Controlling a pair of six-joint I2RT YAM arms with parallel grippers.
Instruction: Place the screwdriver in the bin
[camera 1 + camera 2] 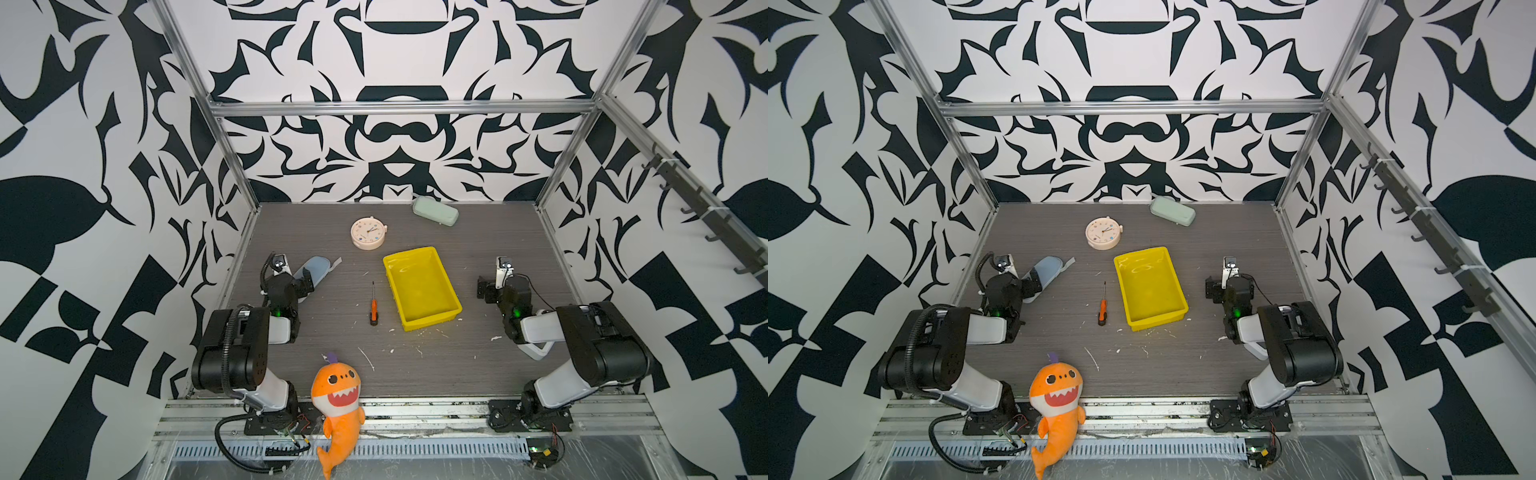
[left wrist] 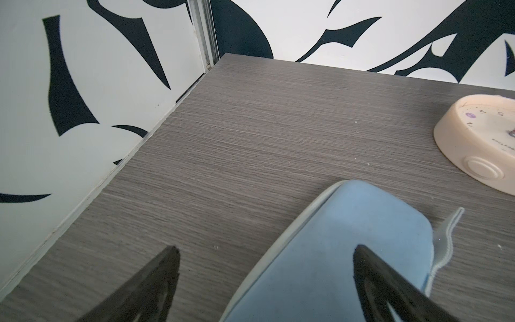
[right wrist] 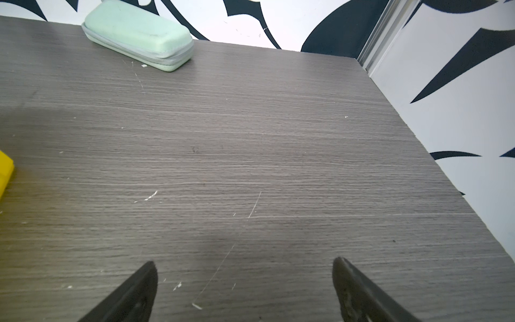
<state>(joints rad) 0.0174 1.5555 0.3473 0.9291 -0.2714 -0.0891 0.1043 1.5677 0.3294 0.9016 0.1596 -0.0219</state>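
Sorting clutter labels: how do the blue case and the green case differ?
The blue case is pale blue, a grey strap trailing from it; the green case is mint with a grey zip band. The blue case lies on the left, partly under the open left gripper; the green case lies alone at the far edge of the table. Both are rounded oblongs lying flat.

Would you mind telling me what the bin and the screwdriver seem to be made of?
The bin: likely glossy moulded plastic, bright yellow with light glints on its floor. The screwdriver: orange handle probably plastic, thin dark shaft seemingly metal.
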